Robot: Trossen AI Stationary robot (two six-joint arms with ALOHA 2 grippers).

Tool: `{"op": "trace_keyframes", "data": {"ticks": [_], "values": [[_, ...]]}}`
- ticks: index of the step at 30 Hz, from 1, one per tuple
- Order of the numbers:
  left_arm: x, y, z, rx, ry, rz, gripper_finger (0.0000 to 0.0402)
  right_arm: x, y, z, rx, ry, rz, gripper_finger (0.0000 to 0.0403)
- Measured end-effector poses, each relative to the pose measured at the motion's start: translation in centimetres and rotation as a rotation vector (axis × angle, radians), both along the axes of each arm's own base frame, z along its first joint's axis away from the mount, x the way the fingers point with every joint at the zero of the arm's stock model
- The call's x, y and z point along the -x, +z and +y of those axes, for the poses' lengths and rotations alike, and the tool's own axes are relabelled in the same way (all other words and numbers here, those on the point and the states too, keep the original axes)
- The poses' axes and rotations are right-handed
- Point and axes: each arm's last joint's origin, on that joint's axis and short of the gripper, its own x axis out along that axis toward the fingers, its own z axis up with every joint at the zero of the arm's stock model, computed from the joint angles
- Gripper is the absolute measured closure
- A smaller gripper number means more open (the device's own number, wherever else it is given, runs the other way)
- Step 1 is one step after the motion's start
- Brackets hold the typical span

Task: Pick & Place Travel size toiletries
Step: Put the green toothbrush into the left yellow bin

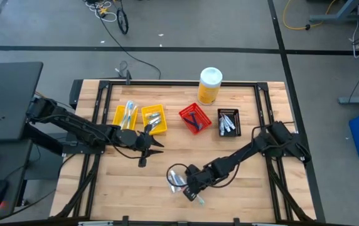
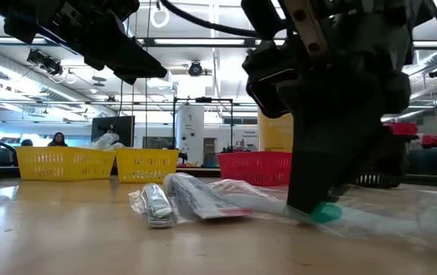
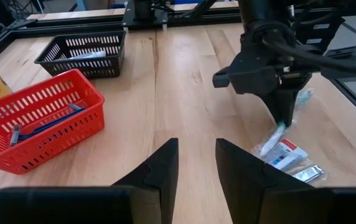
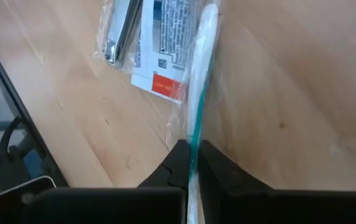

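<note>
A small pile of toiletries lies on the table's near middle: a silvery packet, a white tube with a red label and a white and teal toothbrush in clear wrap. My right gripper stands over the pile's near end, shut on the toothbrush. My left gripper hovers open and empty near the yellow bins, left of the pile; its fingers show a clear gap. My right gripper pinches the toothbrush between its two fingers at the teal stretch of the handle. The fingers come down from above, steeply. The brush lies flat on the table in its wrap, its teal end beside the fingertip and its white end among the pile.
Across the table's far half stand two yellow bins, a red bin with blue-handled items, a black bin and a tall yellow canister. Bare wood lies between the bins and the pile.
</note>
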Motion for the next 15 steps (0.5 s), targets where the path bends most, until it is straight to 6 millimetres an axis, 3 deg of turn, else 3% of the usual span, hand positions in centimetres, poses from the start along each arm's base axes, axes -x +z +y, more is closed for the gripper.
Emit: {"op": "trace_keyframes", "data": {"ticks": [6, 15], "values": [[0.0, 0.0, 0.0, 0.000, 0.000, 0.000, 0.0287, -0.5, 0.3, -1.7, -0.018, 0.082, 0.012, 0.0381], [0.0, 0.0, 0.0, 0.001, 0.003, 0.000, 0.0287, 0.2, 4.9, -5.6, 0.241, 0.202, -0.066, 0.0382]]}}
